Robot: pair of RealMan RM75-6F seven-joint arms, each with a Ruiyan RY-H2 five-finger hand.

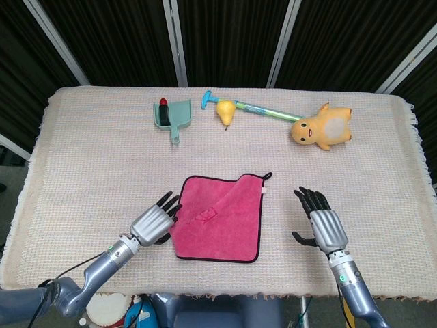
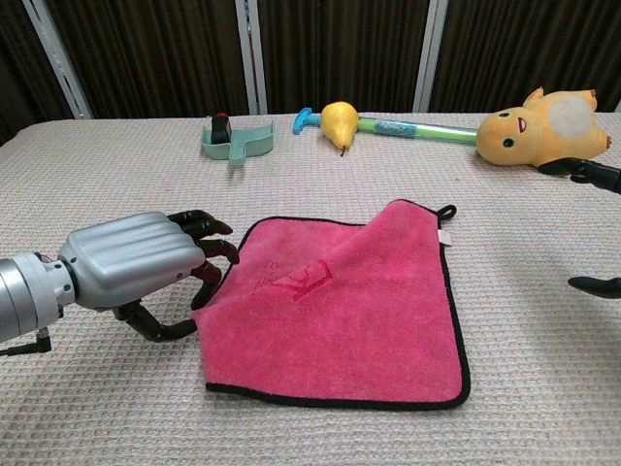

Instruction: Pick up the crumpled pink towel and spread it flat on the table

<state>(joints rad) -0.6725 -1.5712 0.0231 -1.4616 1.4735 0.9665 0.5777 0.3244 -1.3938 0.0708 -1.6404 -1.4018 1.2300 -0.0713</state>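
Note:
The pink towel [image 1: 218, 219] [image 2: 340, 311] with black edging lies nearly flat on the table's near middle. A small fold runs across its centre, and its far right corner carries a loop and a white tag. My left hand [image 1: 151, 224] [image 2: 136, 257] is at the towel's left edge, fingers curled, pinching that edge against the thumb. My right hand [image 1: 324, 225] hovers to the right of the towel with fingers spread, holding nothing and apart from the cloth. In the chest view only the fingertips [image 2: 592, 175] of the right hand show at the right border.
Along the far side lie a teal dustpan [image 1: 171, 115] [image 2: 233, 141] with a small red and black item in it, a yellow pear [image 1: 225, 109] [image 2: 340, 121], a green and blue rod [image 1: 263, 109] and a yellow plush toy [image 1: 322, 128] [image 2: 539, 121]. A beige woven cloth [image 1: 89, 164] covers the table.

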